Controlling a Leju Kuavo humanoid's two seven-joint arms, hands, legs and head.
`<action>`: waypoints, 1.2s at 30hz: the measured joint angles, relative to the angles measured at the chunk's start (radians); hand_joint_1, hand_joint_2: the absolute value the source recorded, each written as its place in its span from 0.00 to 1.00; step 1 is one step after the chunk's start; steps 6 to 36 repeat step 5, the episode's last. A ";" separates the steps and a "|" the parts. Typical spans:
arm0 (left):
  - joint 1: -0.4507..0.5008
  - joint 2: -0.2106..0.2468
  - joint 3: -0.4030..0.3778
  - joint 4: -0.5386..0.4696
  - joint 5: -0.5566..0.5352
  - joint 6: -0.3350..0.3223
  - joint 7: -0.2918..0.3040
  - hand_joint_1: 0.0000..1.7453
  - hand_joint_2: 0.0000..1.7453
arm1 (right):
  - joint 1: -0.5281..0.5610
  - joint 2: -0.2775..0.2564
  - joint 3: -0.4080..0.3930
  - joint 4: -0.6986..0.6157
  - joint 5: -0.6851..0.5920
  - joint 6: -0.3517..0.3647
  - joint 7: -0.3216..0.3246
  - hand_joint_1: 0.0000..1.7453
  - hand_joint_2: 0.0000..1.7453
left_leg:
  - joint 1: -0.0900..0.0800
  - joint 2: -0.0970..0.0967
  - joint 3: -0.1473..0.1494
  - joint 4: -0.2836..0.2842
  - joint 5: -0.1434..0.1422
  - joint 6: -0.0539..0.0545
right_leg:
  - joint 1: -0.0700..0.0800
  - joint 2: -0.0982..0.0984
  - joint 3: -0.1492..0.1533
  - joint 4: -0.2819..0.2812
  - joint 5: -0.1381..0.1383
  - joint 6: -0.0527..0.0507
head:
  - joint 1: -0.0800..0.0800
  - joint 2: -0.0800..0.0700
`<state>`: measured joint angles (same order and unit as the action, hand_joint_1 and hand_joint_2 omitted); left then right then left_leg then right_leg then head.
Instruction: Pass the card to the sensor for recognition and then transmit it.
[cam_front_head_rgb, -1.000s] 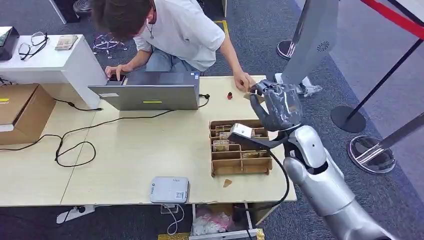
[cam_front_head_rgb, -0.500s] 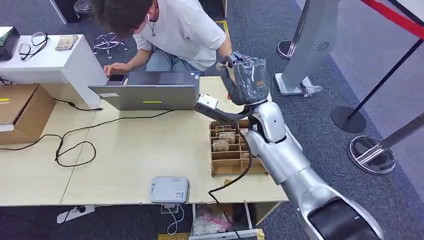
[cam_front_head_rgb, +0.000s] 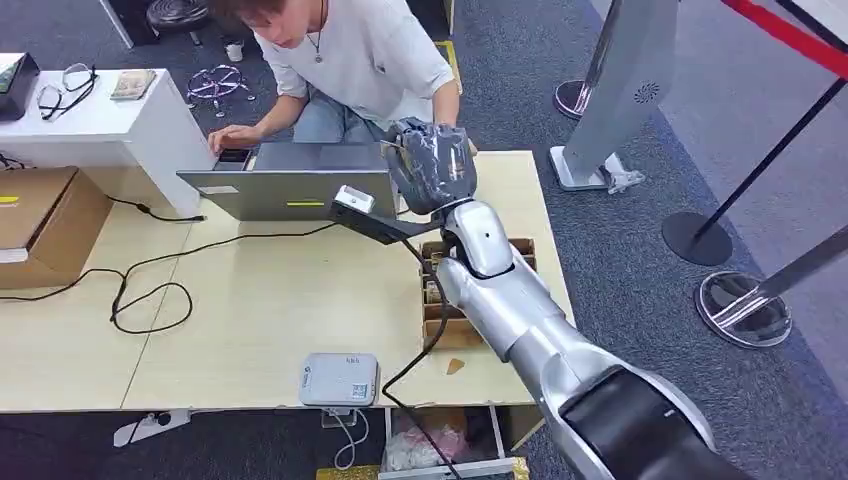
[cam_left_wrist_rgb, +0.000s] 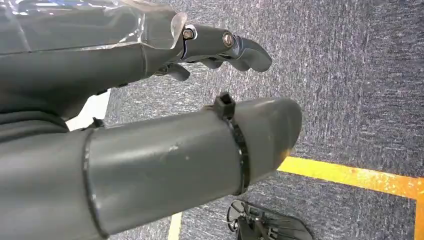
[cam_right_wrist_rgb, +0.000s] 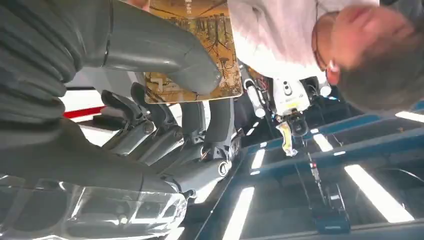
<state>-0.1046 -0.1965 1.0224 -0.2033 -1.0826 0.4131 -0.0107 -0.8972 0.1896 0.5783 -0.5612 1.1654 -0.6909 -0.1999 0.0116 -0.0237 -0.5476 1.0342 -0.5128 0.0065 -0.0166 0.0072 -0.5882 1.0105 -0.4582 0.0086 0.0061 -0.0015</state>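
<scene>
My right hand (cam_front_head_rgb: 432, 165) is raised above the back of the table, just right of the laptop and in front of the person. It pinches a brown patterned card (cam_right_wrist_rgb: 220, 30) between its thumb and fingers (cam_right_wrist_rgb: 150, 130); in the head view a brown corner of the card (cam_front_head_rgb: 392, 149) peeks out at the hand's left. The white sensor box (cam_front_head_rgb: 340, 378) lies at the table's front edge, far from the hand. My left hand (cam_left_wrist_rgb: 165, 140) hangs over grey carpet, fingers apart and holding nothing.
A person (cam_front_head_rgb: 360, 55) leans over the open laptop (cam_front_head_rgb: 300, 190), one hand on a phone (cam_front_head_rgb: 233, 155). My right arm crosses a cardboard divider box (cam_front_head_rgb: 452, 325) holding cards. Black cables (cam_front_head_rgb: 150, 295) loop at the left. A cardboard carton (cam_front_head_rgb: 45, 225) stands far left.
My right arm has swung left over the divider box, bringing the card beside the laptop in front of the person. The person's hand on the table's right side has pulled back.
</scene>
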 joint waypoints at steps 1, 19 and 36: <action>0.000 0.000 0.000 0.000 0.000 0.000 0.000 0.00 0.00 | -0.003 0.002 0.000 0.008 0.000 0.000 0.001 1.00 1.00 | 0.000 0.000 0.000 0.000 0.000 0.000 | 0.000 0.000 0.000 0.000 0.000 0.000 | 0.000 0.000; 0.000 0.002 0.000 0.000 0.000 0.000 0.000 0.00 0.00 | -0.007 0.007 0.000 0.030 0.000 -0.001 -0.001 1.00 1.00 | 0.000 0.000 0.000 0.000 0.000 0.000 | 0.000 0.000 0.000 0.000 0.000 0.000 | 0.000 0.000; 0.000 0.002 0.000 0.000 0.000 0.000 0.000 0.00 0.00 | -0.007 0.007 0.000 0.030 0.000 -0.001 -0.001 1.00 1.00 | 0.000 0.000 0.000 0.000 0.000 0.000 | 0.000 0.000 0.000 0.000 0.000 0.000 | 0.000 0.000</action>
